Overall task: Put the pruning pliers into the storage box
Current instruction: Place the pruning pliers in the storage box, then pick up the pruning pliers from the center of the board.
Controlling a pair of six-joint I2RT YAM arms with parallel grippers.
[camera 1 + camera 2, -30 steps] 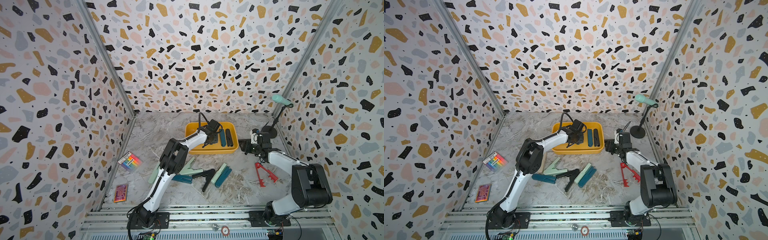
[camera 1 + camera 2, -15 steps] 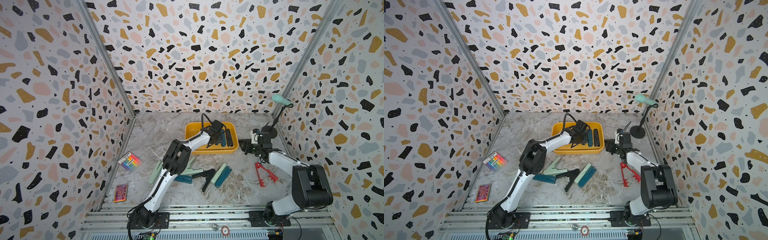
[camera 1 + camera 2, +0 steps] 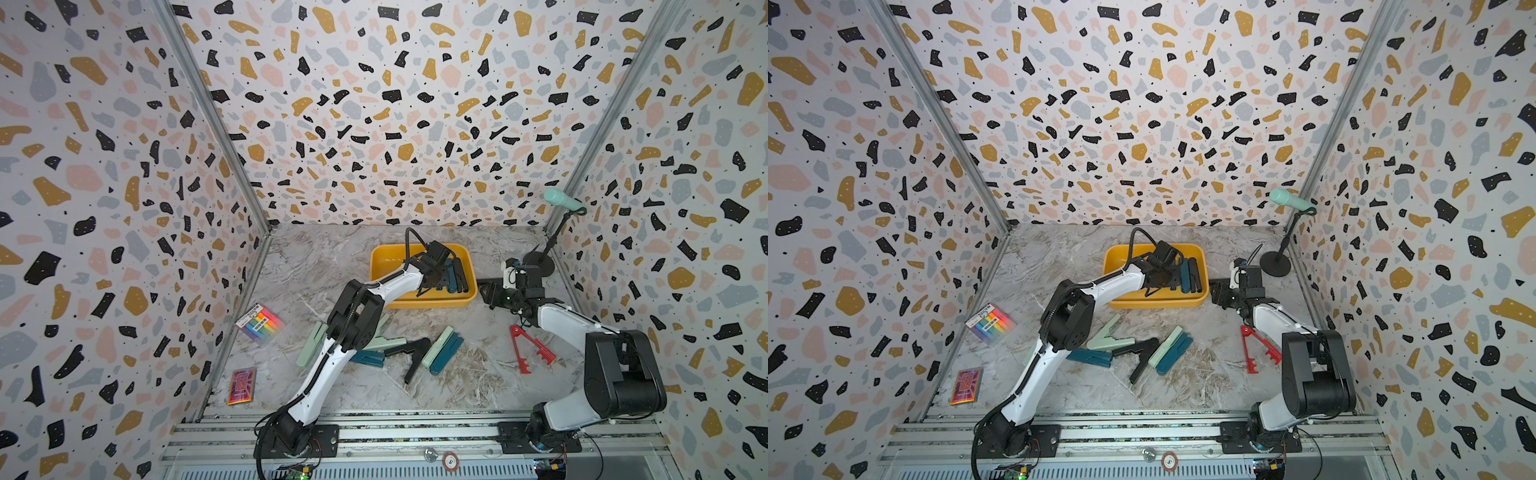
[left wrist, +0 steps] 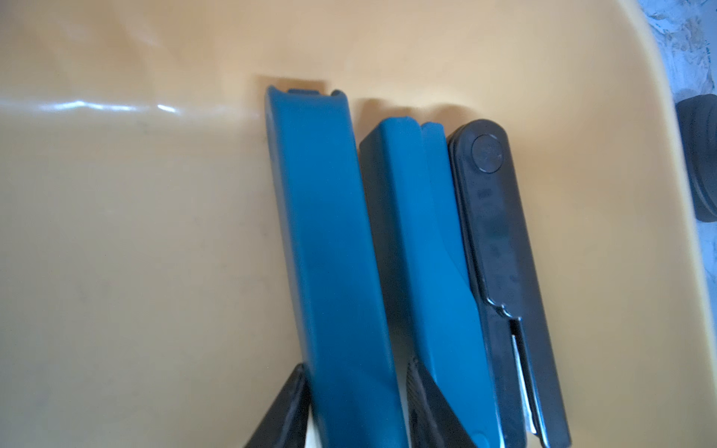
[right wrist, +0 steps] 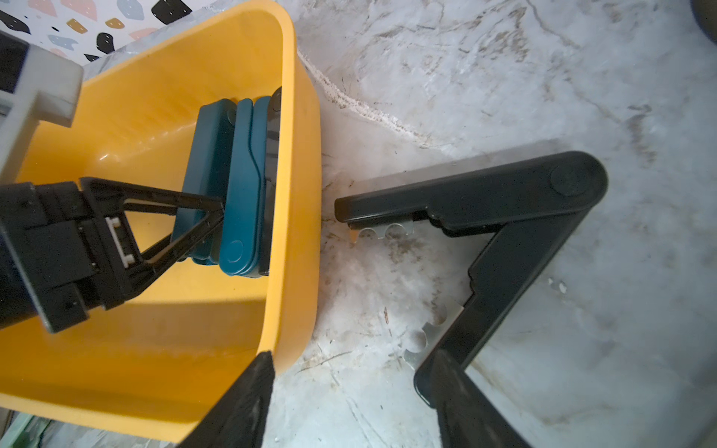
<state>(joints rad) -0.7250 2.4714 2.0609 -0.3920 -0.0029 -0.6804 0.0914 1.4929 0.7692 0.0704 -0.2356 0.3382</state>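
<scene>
The yellow storage box (image 3: pixel 384 266) stands at mid-back of the table. Three pruning pliers lie side by side in it: a teal one (image 4: pixel 329 232), a second teal one (image 4: pixel 423 232) and a black one (image 4: pixel 500 232). My left gripper (image 4: pixel 355 372) reaches into the box and is open. Its fingers flank the first teal one with thin gaps on both sides. My right gripper (image 5: pixel 351 372) is open just right of the box (image 5: pixel 298 194), over a spread black pliers (image 5: pixel 504 201). Red pliers (image 3: pixel 530 349) and several mint, teal and black ones (image 3: pixel 415 353) lie on the table.
A rainbow-striped packet (image 3: pixel 259 324) and a small orange card (image 3: pixel 241 384) lie by the left wall. A mint microphone (image 3: pixel 563 201) on a black stand (image 3: pixel 540 262) stands in the back right corner, behind my right gripper (image 3: pixel 492 293). Speckled walls enclose three sides.
My left gripper has shifted right inside the box, brought the teal pliers beside the other two, and loosened its jaws. The right arm has not moved.
</scene>
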